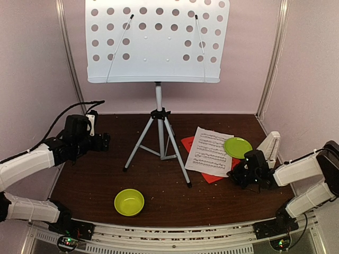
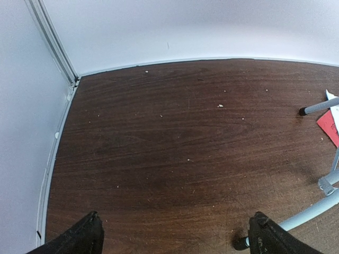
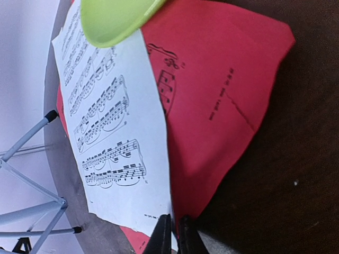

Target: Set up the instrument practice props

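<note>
The right gripper had its fingers drawn almost together on the near corner of the sheet-music pages, where the white page's edge and the red page under it ran in between the tips. It looked like a thin pinch on paper. Whether it held both sheets or only one could not be told.

The pages lay flat on the table, right of the tripod legs, the white sheet overlapping the red. A lime-green plate rested on their far end. The metronome stood just behind the right wrist. The music stand stood upright at the back, its desk bare. The left gripper hung wide open over bare wood on the far left, gripping nothing, and a lime-green bowl sat near the front edge.

The plate was the main hazard. Lifting or dragging the pages could carry it along, tip it off, or let its weight pull the paper out of so shallow a grip. A pinch on one sheet alone would leave the other behind. A grip this near the corner might crease or tear the paper. Any backward swing of the right arm could knock the metronome over, and a sweep to the left could snag a stand leg.
</note>
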Robot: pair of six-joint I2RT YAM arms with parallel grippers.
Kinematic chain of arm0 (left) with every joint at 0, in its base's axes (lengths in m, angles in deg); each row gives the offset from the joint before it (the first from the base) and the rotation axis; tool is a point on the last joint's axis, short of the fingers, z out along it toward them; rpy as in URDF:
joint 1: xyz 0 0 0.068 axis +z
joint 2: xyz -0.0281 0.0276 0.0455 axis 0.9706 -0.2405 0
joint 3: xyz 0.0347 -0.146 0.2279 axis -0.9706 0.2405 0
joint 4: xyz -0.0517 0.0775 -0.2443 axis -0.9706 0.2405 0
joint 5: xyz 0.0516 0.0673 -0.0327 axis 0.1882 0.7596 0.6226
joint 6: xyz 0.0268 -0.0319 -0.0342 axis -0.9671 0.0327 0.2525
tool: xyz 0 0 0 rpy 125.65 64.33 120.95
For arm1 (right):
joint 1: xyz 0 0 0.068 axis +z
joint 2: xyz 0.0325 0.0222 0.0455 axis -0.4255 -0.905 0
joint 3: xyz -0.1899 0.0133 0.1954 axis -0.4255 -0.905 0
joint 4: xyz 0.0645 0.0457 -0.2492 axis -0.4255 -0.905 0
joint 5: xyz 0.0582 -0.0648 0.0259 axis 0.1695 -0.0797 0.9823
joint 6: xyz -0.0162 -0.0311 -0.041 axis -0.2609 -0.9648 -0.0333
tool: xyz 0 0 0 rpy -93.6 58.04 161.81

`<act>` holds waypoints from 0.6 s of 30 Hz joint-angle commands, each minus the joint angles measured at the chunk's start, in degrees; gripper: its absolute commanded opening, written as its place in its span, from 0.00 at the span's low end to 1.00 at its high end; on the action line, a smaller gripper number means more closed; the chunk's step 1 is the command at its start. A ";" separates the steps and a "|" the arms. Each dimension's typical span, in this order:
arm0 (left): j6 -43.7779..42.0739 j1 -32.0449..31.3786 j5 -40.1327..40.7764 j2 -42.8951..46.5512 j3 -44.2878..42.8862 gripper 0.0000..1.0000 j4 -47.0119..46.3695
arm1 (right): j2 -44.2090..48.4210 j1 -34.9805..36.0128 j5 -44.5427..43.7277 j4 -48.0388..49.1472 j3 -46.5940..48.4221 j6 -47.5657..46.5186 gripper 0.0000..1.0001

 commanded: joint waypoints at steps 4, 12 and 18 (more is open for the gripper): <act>-0.88 0.40 0.62 0.56 0.23 0.98 -1.75 | 4.05 -0.10 -1.61 -5.25 0.78 -0.95 0.00; -1.67 0.39 -1.15 0.87 -0.07 0.98 -1.43 | 10.26 -0.08 -3.25 -11.71 2.50 -2.56 0.00; -2.59 0.35 -3.12 2.72 0.20 0.98 -1.27 | 12.50 -0.01 -2.32 -14.14 4.84 -4.35 0.00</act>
